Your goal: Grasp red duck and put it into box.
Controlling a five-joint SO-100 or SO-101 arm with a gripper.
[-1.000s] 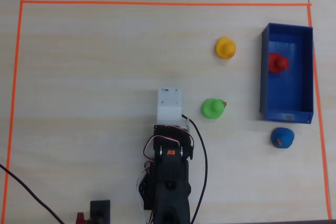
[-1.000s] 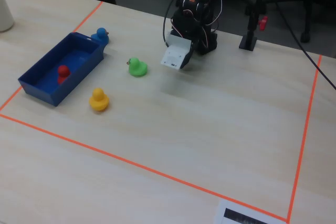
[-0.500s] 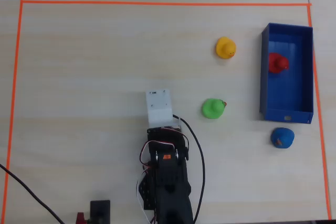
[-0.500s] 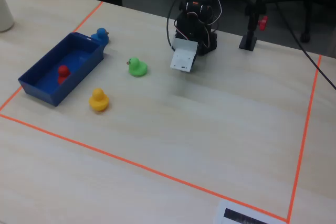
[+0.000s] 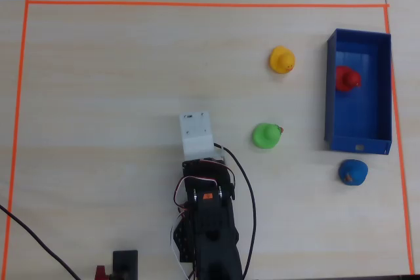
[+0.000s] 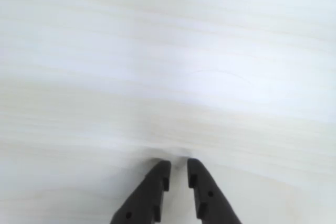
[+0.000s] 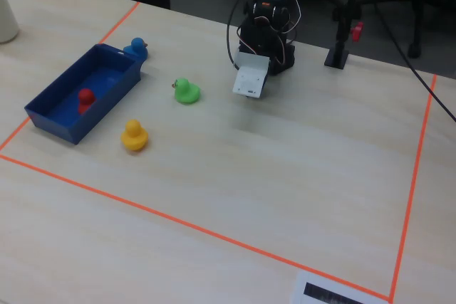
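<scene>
Gripper (image 6: pixel 178 167), two dark plastic fingers entering the wrist view from the bottom edge: tips nearly together with a thin gap, nothing between them, only bare pale wood-grain table (image 6: pixel 168 66) ahead. Reads as closed and empty.

Overhead view, near to far:
- Black arm (image 5: pixel 209 221) folded back at the near edge, white wrist block pointing toward table centre, well apart from all the toys
- Small blue rubber duck (image 5: pixel 353 172) at near right, just outside the near end wall of the long dark-blue open-top box (image 5: pixel 358 141)
- Small green rubber duck (image 5: pixel 266 135) between the arm and the box; closest toy to the gripper
- Small glossy red duck (image 5: pixel 346 79) inside the box, on its floor toward the left wall, roughly mid-length, upright as far as can be told
- Small yellow rubber duck (image 5: pixel 282 60) farther out, left of the box, apart from it
- Orange tape border (image 5: pixel 197 4) framing the workspace

Judgement: task appears done; red duck sits in the box and the arm looks parked.

Risks from here:
- Any further reach toward the box could clip the green duck, which lies near that line
- Contact with the low box wall could shift the box or push the blue duck beside it
- A renewed grasp attempt could lift the red duck out again
</scene>
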